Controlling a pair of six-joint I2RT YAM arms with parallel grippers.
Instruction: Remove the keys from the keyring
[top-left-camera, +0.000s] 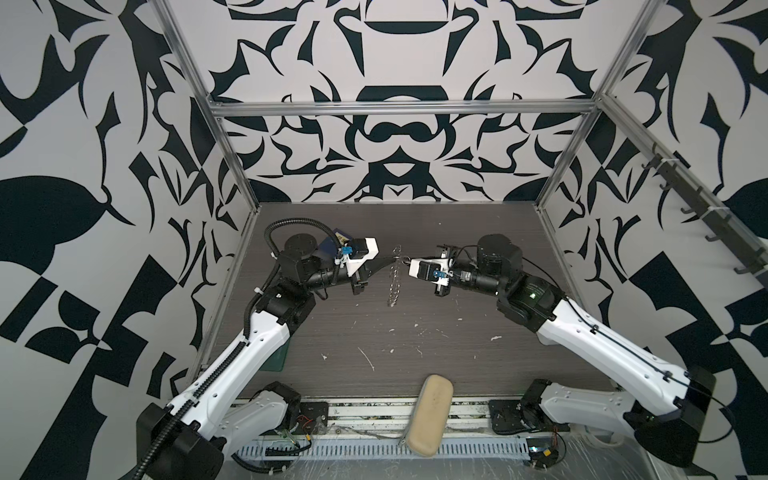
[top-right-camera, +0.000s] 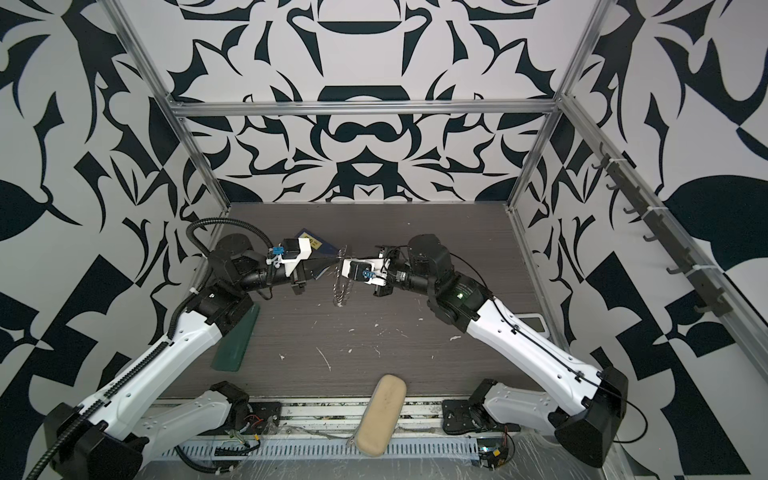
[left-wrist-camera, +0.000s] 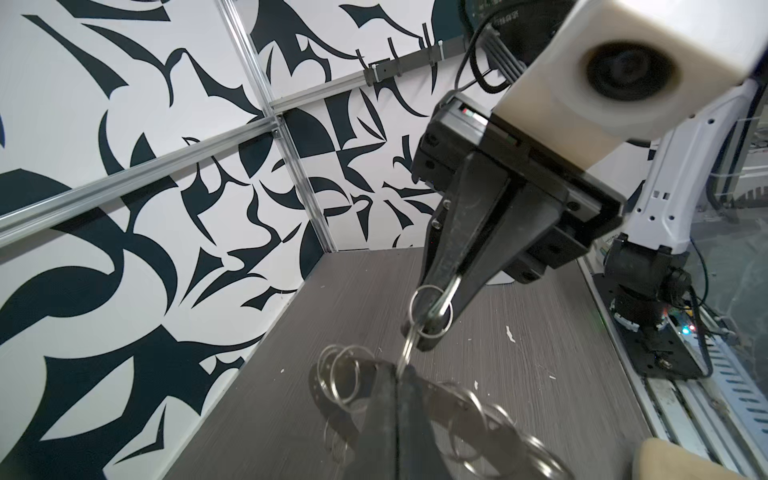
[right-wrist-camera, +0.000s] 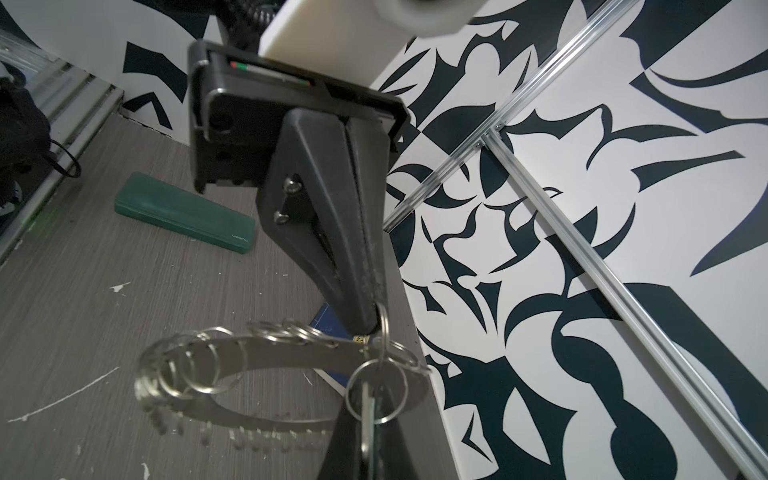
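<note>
The keyring (right-wrist-camera: 270, 353) is a flat grey metal ring with many wire split rings along its rim, held up above the table. It shows edge-on in both top views (top-left-camera: 395, 278) (top-right-camera: 340, 278). My left gripper (left-wrist-camera: 399, 376) is shut on its rim, and its tip shows in a top view (top-left-camera: 392, 260). My right gripper (right-wrist-camera: 368, 411) faces it from the right (top-left-camera: 408, 262). It is shut on the keys (right-wrist-camera: 365, 419), a silver key with a pale green tag. A split ring (right-wrist-camera: 376, 390) still joins the key to the keyring's rim. The key also shows between the right fingers in the left wrist view (left-wrist-camera: 449, 290).
A dark green case (top-right-camera: 235, 336) lies on the table at the left under my left arm. A beige case (top-left-camera: 428, 415) overhangs the front edge. A blue card (top-right-camera: 318, 245) lies behind the grippers. A white device (top-right-camera: 536, 322) sits at the right wall, and a hook rail (top-left-camera: 685, 199) runs along it.
</note>
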